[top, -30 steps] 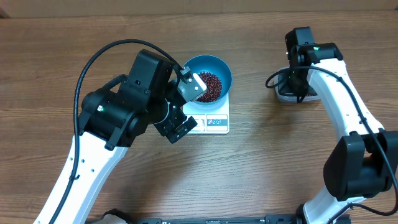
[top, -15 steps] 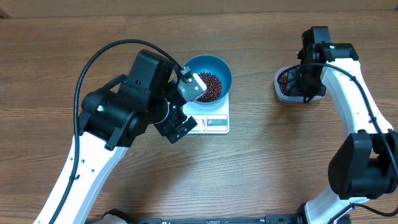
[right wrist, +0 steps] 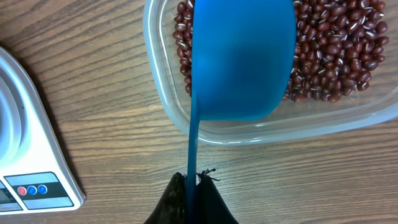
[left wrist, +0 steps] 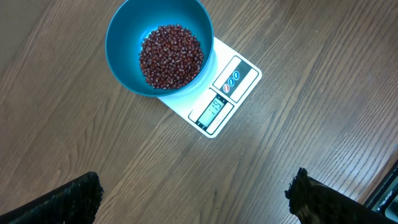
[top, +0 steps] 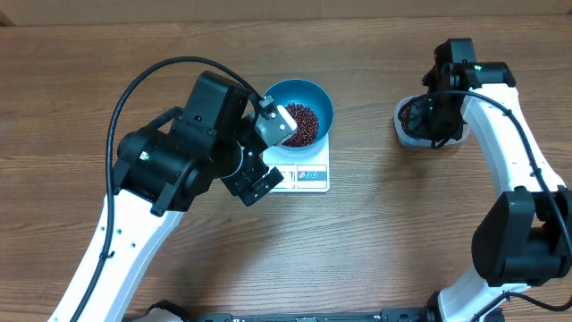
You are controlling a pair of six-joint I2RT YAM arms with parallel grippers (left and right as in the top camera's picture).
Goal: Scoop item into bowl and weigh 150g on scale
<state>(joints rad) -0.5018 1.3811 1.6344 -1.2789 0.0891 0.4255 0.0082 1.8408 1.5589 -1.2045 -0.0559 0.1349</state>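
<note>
So the blue bowl (left wrist: 121, 43) is sitting on the white scale (left wrist: 239, 87), over its back part, which leaves the display (left wrist: 214, 110) and buttons (left wrist: 231, 79) at the front uncovered. There are digits on the display, but they're too small to read. A pile of dark red-brown beans (left wrist: 171, 56) lies in the bottom of the bowl, nowhere near filling it. The left tool (left wrist: 196, 190) hangs above the bowl and scale with its fingers (left wrist: 74, 199) wide apart, holding nothing and looking down at a slant at the wooden counter (left wrist: 311, 124). Off to the right, well apart from the scale, there's a clear plastic tub (right wrist: 158, 81) with more of the same beans in it. The right tool (right wrist: 193, 186) is clamped tight on the thin handle (right wrist: 193, 143) of a small blue scoop (right wrist: 242, 56). The scoop's cup is over the tub with its outside facing the wrist camera, so I can't tell if there's anything in it or if it's touching the beans underneath.
</note>
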